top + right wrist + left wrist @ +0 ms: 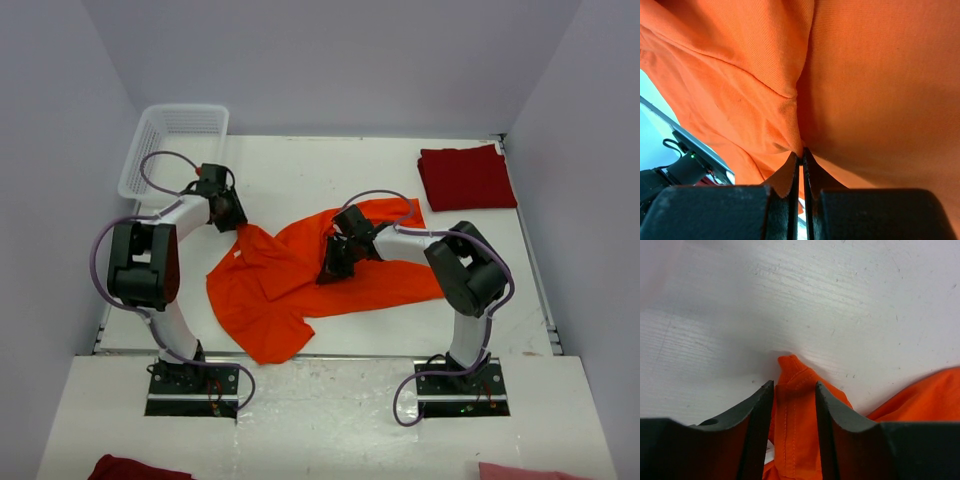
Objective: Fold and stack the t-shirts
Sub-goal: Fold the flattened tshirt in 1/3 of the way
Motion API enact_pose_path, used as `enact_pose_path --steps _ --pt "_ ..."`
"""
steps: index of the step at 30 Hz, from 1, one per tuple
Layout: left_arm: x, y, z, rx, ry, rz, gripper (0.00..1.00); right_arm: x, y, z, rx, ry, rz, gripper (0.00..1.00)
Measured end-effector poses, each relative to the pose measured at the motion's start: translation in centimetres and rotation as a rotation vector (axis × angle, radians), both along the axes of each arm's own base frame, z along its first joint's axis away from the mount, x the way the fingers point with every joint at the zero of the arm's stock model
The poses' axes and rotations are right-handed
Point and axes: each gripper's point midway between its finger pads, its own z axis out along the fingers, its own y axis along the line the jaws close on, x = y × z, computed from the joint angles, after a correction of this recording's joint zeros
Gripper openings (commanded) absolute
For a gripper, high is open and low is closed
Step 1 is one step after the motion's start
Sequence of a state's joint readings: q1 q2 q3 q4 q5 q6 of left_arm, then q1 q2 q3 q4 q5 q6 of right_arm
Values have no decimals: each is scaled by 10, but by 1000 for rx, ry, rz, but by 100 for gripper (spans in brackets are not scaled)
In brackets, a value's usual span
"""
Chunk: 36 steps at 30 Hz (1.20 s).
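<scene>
A bright orange t-shirt (270,300) lies crumpled across the middle of the white table (300,170). My left gripper (240,225) is at its far left corner. In the left wrist view the jaws (794,390) stand apart on either side of a hemmed orange corner (790,415) that lies between them on the table. My right gripper (330,268) is over the shirt's middle, shut on a pinch of orange cloth (765,90); its fingertips (801,155) meet on the fold. A dark red t-shirt (465,177) lies folded at the far right.
A white lattice basket (175,145) stands at the table's far left corner, just behind the left arm. Grey walls close in the table on three sides. On the near ledge lie a dark red cloth (130,468) and a pink cloth (530,472).
</scene>
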State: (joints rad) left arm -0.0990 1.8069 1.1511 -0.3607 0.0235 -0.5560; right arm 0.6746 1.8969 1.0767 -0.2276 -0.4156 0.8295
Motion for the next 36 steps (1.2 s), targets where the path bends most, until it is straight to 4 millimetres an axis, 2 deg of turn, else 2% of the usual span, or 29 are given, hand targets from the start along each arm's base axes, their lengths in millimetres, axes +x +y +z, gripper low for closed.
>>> enact_pose_path --steps 3,4,7,12,16,20,23,26,36 --pt "-1 0 -3 -2 5 -2 25 0 1 1 5 -1 1 0" --pt "0 0 -4 -2 5 -1 16 0 1 1 5 0 2 0" --pt "-1 0 -5 -1 8 -3 0 0 1 1 8 0 3 0" --pt "-1 2 -5 7 10 4 0 -1 3 2 21 5 7 0" --pt "-5 12 -1 54 3 36 0 -2 3 1 21 9 5 0" --pt "-13 24 19 102 -28 80 0 -3 3 -5 14 21 6 0" --pt "-14 32 41 132 -79 110 0 -1 5 -5 20 24 11 0" --pt "-14 39 54 153 -108 143 0 2 9 -4 27 23 24 0" --pt "-28 63 51 265 -64 223 0 14 18 -1 25 -6 77 0"
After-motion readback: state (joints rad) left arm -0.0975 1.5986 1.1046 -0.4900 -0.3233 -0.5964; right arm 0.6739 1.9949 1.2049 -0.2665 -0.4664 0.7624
